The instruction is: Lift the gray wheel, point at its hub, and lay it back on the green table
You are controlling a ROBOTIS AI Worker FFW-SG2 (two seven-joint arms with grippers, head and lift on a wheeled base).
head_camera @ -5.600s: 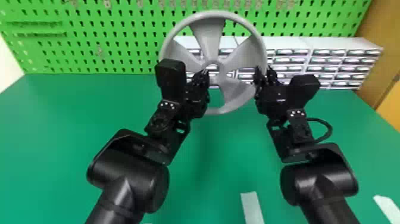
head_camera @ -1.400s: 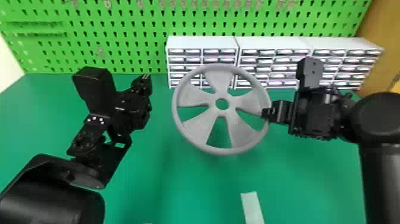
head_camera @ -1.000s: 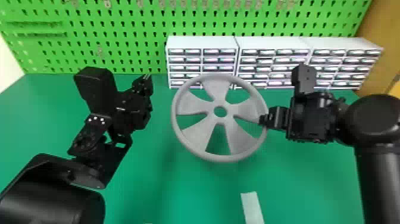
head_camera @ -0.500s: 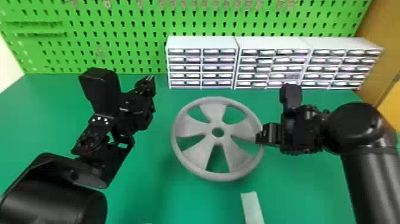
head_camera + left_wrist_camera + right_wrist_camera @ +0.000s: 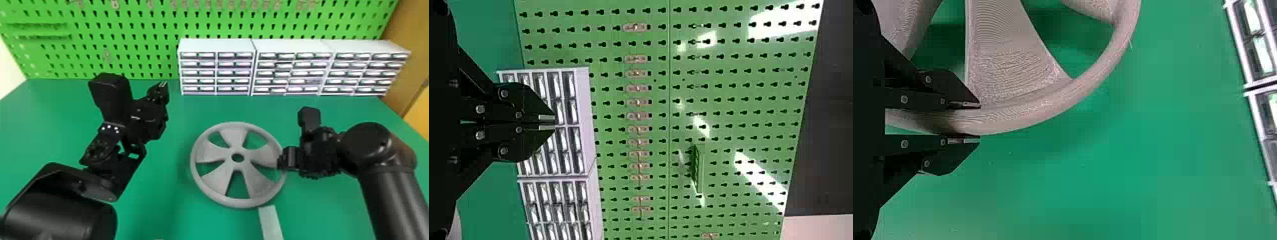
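Note:
In the head view the gray wheel is low over the green table, its hub hole facing up; whether it touches the table I cannot tell. My right gripper is at the wheel's right rim. From the right wrist view, the wheel's rim lies between the fingers of my right gripper, which is shut on it. Off to the wheel's left and farther back stands my left gripper, holding nothing. In the left wrist view the tips of my left gripper are together.
White drawer cabinets line the table's back, against a green pegboard. A pale strip lies on the table just in front of the wheel.
Held at its right rim, the wheel has come down and nearer, tilting flatter. My right arm has moved down with it. Earlier, both grippers were at the wheel; my left one has moved away leftward.

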